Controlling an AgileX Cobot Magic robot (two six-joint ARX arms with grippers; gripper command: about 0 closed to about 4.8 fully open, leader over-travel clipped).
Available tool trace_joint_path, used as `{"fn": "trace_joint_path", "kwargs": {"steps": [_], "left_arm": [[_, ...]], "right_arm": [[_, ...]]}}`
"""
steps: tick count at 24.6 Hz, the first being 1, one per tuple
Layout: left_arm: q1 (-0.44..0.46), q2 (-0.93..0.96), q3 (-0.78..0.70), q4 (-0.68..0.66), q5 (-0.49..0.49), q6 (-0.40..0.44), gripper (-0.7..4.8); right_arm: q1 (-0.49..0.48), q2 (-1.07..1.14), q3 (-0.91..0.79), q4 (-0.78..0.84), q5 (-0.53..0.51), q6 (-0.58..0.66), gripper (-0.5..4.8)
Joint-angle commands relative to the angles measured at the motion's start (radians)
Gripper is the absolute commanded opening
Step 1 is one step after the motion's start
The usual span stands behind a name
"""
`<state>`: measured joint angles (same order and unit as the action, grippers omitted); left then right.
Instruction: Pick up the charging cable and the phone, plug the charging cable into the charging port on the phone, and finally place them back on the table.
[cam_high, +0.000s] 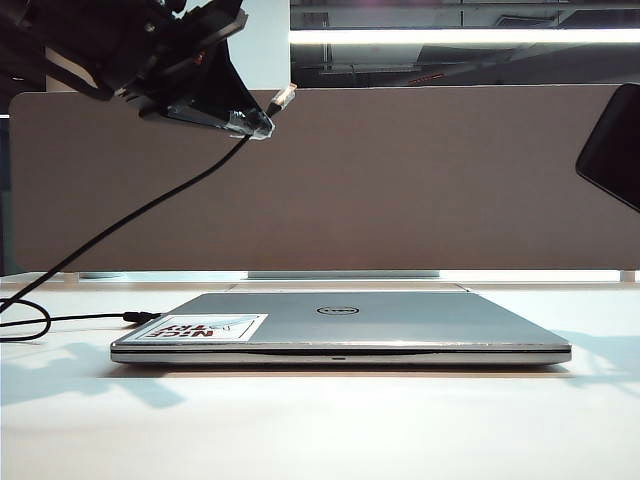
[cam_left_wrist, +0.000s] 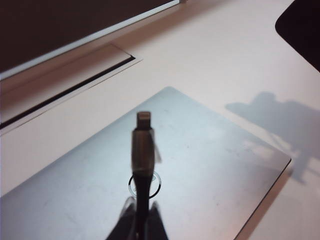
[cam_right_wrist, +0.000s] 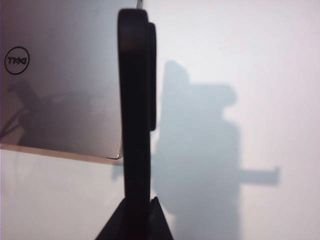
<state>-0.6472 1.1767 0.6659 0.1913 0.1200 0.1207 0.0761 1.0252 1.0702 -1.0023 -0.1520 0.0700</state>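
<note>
Misalignment risk: left gripper (cam_high: 250, 125), at ten o'clock, clamped on charging cable (cam_left_wrist: 142, 150); right gripper (cam_right_wrist: 136, 212), at three o'clock, pinching phone (cam_right_wrist: 136, 90) edge-on; charging port unseen; cord drag could twist plug off-line.

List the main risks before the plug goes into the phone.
1. The left end effector grips the charging cable behind the plug, so the unsupported tip may flex and miss the port.
2. The right end effector pinches the phone by its flat faces; pushing could make it slip.
3. The plug is held above the laptop, so a drop could hit it.
</note>
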Motion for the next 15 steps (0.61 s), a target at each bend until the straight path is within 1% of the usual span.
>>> {"fn": "trace_joint_path", "kwargs": {"steps": [1, 2, 7, 11, 15], "left_arm": [[-0.001, -0.002, 0.006, 0.021, 0.002, 0.053, -0.07], [0.000, -0.002, 0.006, 0.021, 0.002, 0.072, -0.07], [-0.001, -0.002, 0.006, 0.028, 0.002, 0.073, -0.06], [-0.001, -0.002, 0.006, 0.034, 0.002, 0.108, -0.07], [-0.001, -0.002, 0.006, 0.035, 0.002, 0.108, -0.06]], "right_arm": [[0.008, -0.006, 0.010, 0.032, -0.003, 0.002, -0.07], [0.011, -0.006, 0.010, 0.034, -0.003, 0.005, -0.07], [0.011, -0.006, 0.010, 0.034, -0.002, 0.008, -0.07], [0.011, -0.005, 0.010, 0.036, 0.005, 0.008, -0.07], [0.011, -0.005, 0.010, 0.042, 0.005, 0.008, -0.07]]}}
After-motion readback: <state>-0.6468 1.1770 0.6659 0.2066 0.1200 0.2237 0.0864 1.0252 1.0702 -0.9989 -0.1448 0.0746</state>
